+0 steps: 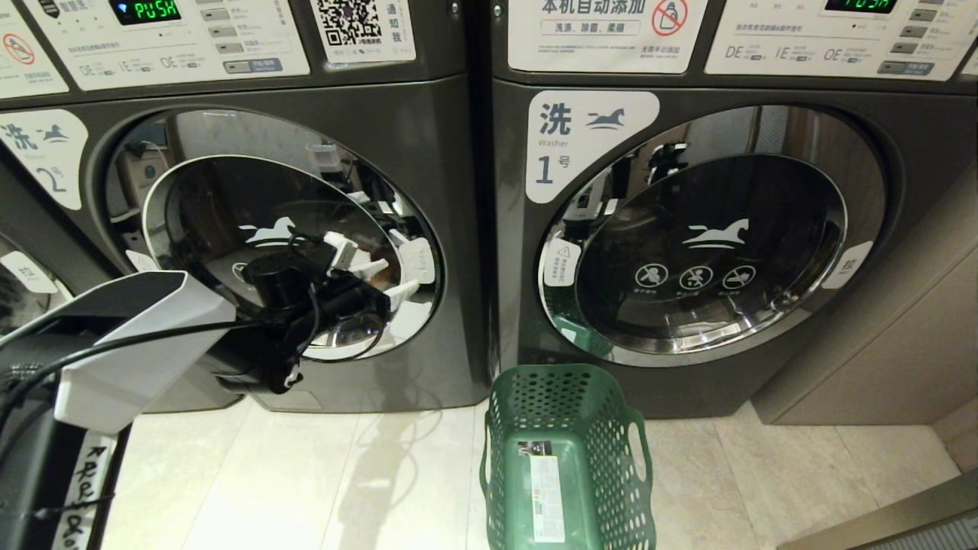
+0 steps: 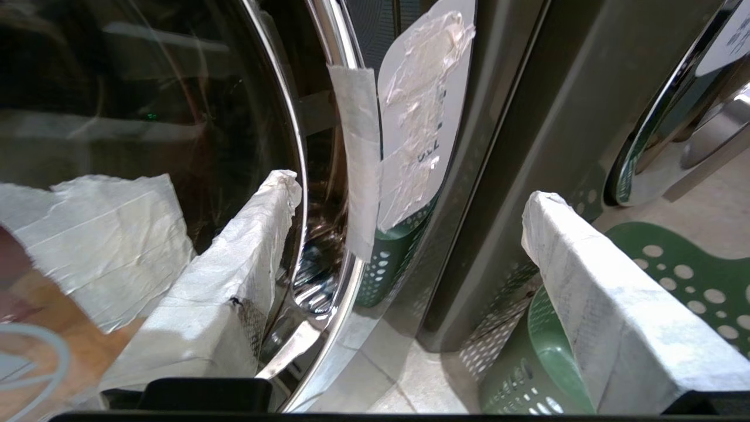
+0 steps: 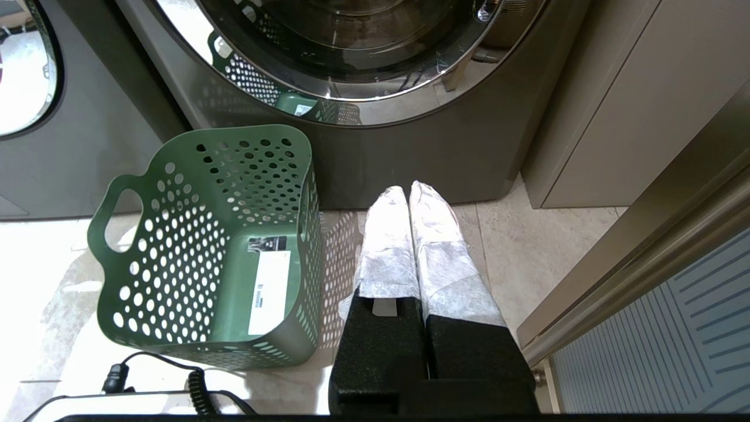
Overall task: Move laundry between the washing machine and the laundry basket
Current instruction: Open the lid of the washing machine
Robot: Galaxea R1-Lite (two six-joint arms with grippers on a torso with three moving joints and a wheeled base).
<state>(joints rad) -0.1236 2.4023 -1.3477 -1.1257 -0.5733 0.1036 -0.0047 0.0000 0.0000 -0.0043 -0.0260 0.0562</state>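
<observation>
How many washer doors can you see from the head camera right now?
3. Washer 2's door is at left, with the open left claw in front of it; washer 1's door is at right, behind the green basket; a third door's edge shows far left, mostly out of view.

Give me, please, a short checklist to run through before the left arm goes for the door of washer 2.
1. Left tool open: ok, fingers spread wide.
2. Left tool at the right edge of the washer 2 door, by its taped pull tab: ok.
3. Door closed: ok.
4. Laundry basket empty, on the floor before washer 1: ok.
5. Laundry inside drum: cannot tell.
6. Right tool shut, low beside the basket: ok.
</observation>
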